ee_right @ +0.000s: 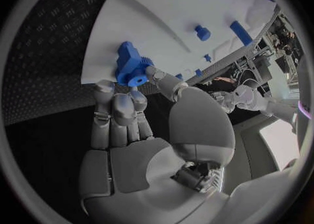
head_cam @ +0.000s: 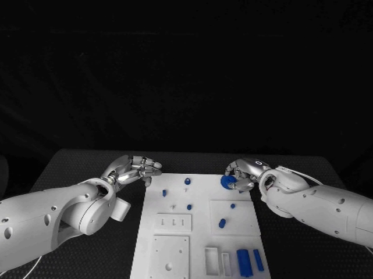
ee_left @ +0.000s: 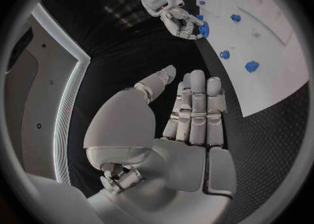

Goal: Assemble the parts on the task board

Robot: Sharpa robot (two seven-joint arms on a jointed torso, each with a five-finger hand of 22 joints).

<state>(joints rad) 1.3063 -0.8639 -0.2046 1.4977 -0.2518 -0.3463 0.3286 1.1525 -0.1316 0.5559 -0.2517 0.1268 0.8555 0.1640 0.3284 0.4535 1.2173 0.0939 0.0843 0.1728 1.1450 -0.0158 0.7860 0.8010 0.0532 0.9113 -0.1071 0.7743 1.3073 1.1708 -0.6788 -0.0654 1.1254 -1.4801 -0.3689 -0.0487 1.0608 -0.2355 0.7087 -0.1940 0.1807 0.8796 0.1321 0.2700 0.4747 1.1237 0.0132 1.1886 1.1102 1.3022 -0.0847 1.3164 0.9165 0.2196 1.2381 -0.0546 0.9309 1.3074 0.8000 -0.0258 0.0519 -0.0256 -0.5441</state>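
Though half-hidden by fingers (head_cam: 239,173), blue part (head_cam: 228,182).

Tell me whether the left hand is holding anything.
Empty. The left hand hovers beside the white board, fingers straight and together, nothing in them.

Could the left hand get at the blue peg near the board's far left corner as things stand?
Probably yes: the left hand hovers empty at the task board edge, and nothing lies between it and that blue peg.
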